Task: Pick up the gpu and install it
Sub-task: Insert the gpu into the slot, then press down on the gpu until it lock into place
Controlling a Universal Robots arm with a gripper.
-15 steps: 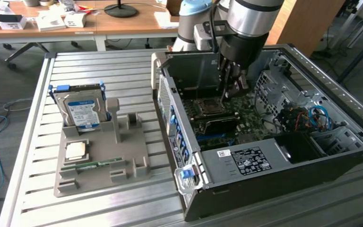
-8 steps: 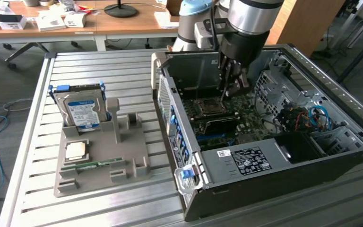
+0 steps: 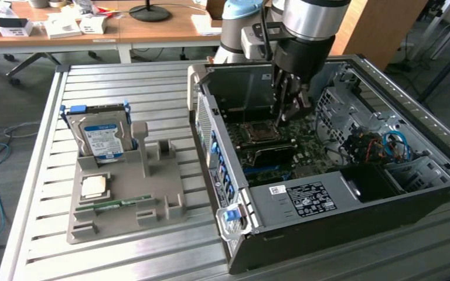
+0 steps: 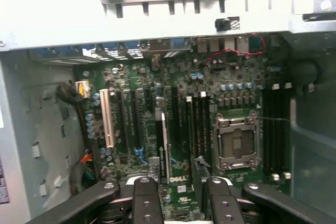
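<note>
1. The claw [image 3: 287,114] hangs in the upper middle of the exterior view, reaching down into the open computer case [image 3: 412,117]. In the wrist view the claw [image 4: 181,192] has its jaws wide apart with nothing between them. It is released, and only the motherboard [image 4: 131,72] shows through the gap.
2. The gpu [image 4: 161,145] stands on edge in a motherboard slot just beyond the fingertips [image 4: 144,190], apart from them. It shows as a thin dark strip with a pale edge.
3. Its long axis runs parallel to the other expansion slots. One end points toward the claw and the other toward the case wall with the ports. I cannot tell which end carries the bracket.
4. The gpu sits between a white slot [image 4: 110,119] and the CPU socket [image 4: 237,142].
5. "DELL" [image 4: 176,180] is printed in white on the motherboard, right beside the gpu's near end.
6. A white label [image 3: 307,198] lies on the case's grey cover, lower right of centre. Its print is too small to read.
7. On the slatted metal desk [image 3: 131,82], in the lower left of the frame, a grey tray [image 3: 170,205] holds an upright hard drive [image 3: 104,137] with a blue-white label and a green memory stick [image 3: 119,204] lying flat.
</note>
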